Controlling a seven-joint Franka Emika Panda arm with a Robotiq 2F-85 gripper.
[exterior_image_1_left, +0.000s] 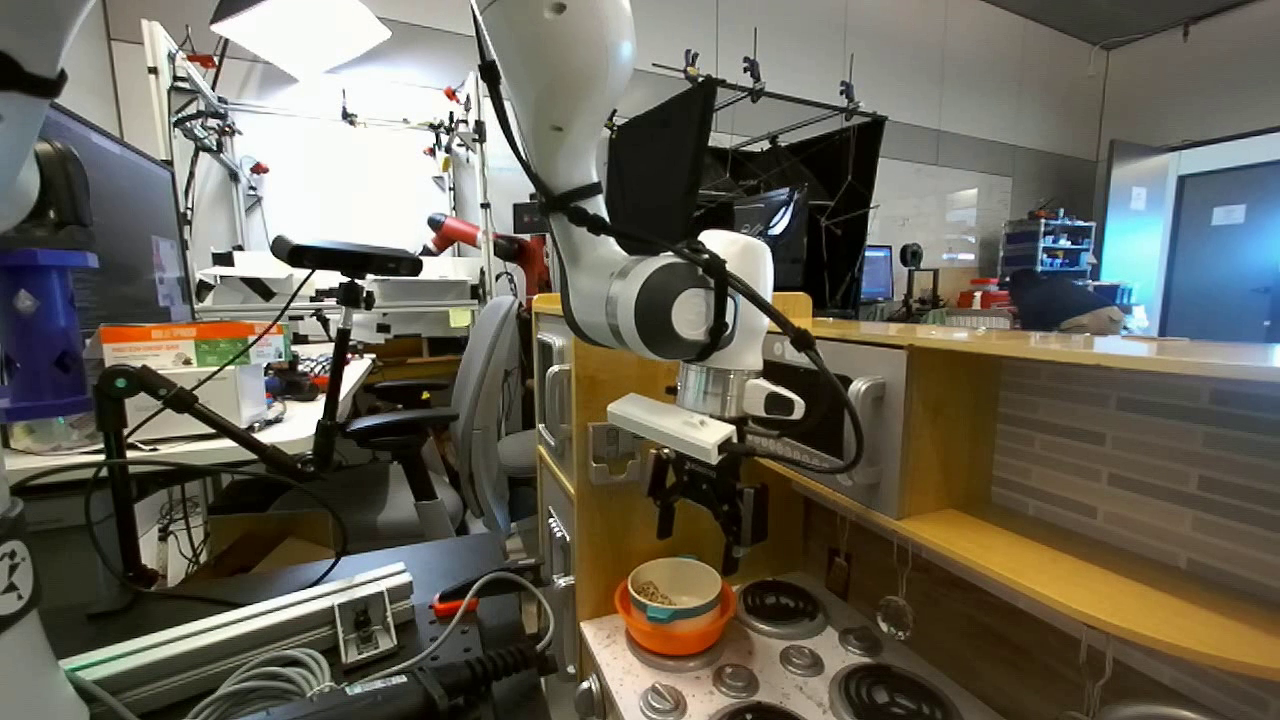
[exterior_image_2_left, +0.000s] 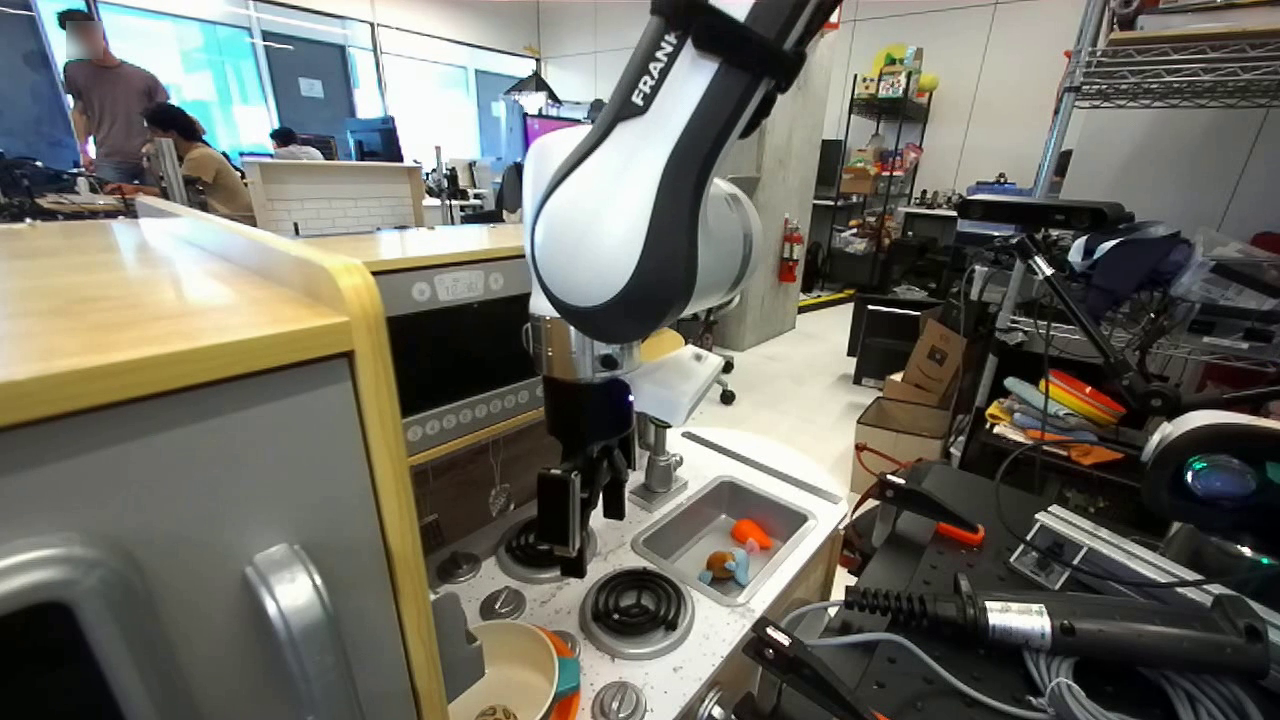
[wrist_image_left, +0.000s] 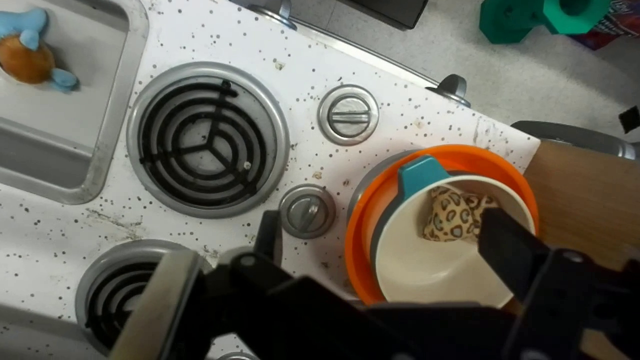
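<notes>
My gripper (exterior_image_1_left: 700, 545) is open and empty, pointing down above the toy stovetop. It also shows in an exterior view (exterior_image_2_left: 590, 540) and in the wrist view (wrist_image_left: 382, 220). Nearest to it is a cream bowl (wrist_image_left: 425, 270) with teal handles, nested in an orange bowl (wrist_image_left: 357, 235). A leopard-print cloth item (wrist_image_left: 452, 217) lies in the cream bowl, partly behind one finger in the wrist view. Both bowls sit over a burner; the cream bowl (exterior_image_1_left: 690, 578) and orange bowl (exterior_image_1_left: 675, 640) stand below the gripper, apart from it.
A black coil burner (wrist_image_left: 207, 142) and a knob (wrist_image_left: 348, 115) are beside the bowls. A sink (exterior_image_2_left: 640, 545) holds an orange toy (exterior_image_2_left: 750, 533) and a brown and blue plush (exterior_image_2_left: 725, 567). A faucet (exterior_image_2_left: 660, 465) stands behind it. A wooden shelf (exterior_image_1_left: 1100, 590) overhangs the stovetop.
</notes>
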